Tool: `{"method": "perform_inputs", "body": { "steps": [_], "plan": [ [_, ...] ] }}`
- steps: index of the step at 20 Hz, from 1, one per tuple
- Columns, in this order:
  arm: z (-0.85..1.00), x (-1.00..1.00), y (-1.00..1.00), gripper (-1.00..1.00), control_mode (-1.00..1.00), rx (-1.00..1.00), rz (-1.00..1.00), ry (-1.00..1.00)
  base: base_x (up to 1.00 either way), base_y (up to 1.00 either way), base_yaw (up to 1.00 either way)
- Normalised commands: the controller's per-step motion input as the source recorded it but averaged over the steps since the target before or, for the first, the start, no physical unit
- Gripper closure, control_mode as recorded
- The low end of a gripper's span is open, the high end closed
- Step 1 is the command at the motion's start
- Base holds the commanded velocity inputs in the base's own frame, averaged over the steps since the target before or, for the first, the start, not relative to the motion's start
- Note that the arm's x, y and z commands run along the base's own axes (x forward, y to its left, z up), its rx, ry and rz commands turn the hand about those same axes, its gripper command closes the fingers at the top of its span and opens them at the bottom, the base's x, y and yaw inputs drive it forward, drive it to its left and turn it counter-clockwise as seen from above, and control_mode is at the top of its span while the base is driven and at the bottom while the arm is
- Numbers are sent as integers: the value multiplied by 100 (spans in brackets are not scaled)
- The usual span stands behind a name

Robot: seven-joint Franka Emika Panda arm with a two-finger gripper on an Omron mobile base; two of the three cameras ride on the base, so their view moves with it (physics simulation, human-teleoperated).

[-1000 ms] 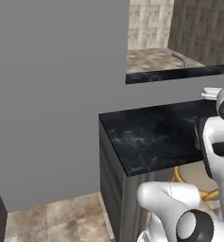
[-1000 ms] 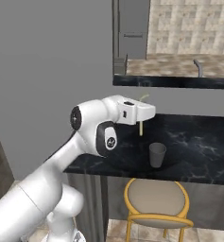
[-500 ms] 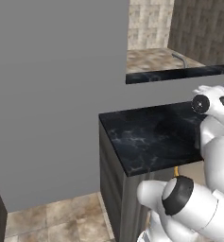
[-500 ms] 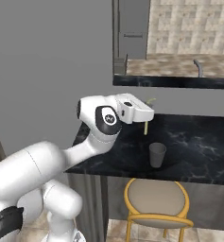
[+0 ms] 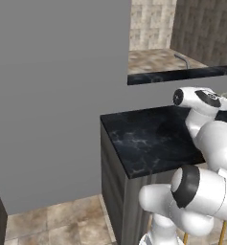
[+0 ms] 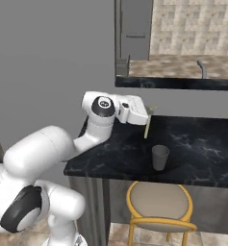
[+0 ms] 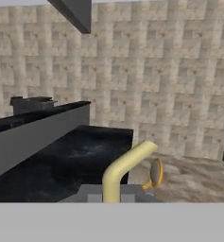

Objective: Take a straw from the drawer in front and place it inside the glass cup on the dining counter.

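Gripper (image 6: 146,113): was pinched shut on the straw (image 6: 146,127).
Straw: was held up above the dining counter (image 6: 197,144).
Glass cup (image 6: 159,157): was stood near, lower down.

1 straw (image 6: 146,126), yellow, bent top; 1 grey cup (image 6: 159,157); 1 black marbled desk (image 6: 197,149); 1 yellow-framed stool (image 6: 158,204); 1 faucet (image 6: 201,68) on the far worktop; 1 robot arm (image 6: 62,153)

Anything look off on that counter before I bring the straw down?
Nothing stands out. The glass cup stands upright on the dining counter, nothing spilled. The end effector holds the straw hanging just left of the cup.
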Motion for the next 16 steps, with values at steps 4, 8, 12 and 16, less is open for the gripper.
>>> {"method": "perform_inputs", "body": {
  "steps": [4, 8, 12, 16],
  "plan": [
    [0, 1, -5, 100, -100, 6, -25, 0, 0, 0, 0],
    [-1, 0, -12, 100, -100, 6, -20, 0, 0, 0, 0],
    [-18, -2, -21, 100, -100, 6, -16, 0, 0, 0, 0],
    [-24, 0, -13, 100, -100, 4, -11, 0, 0, 0, 0]
  ]
}}
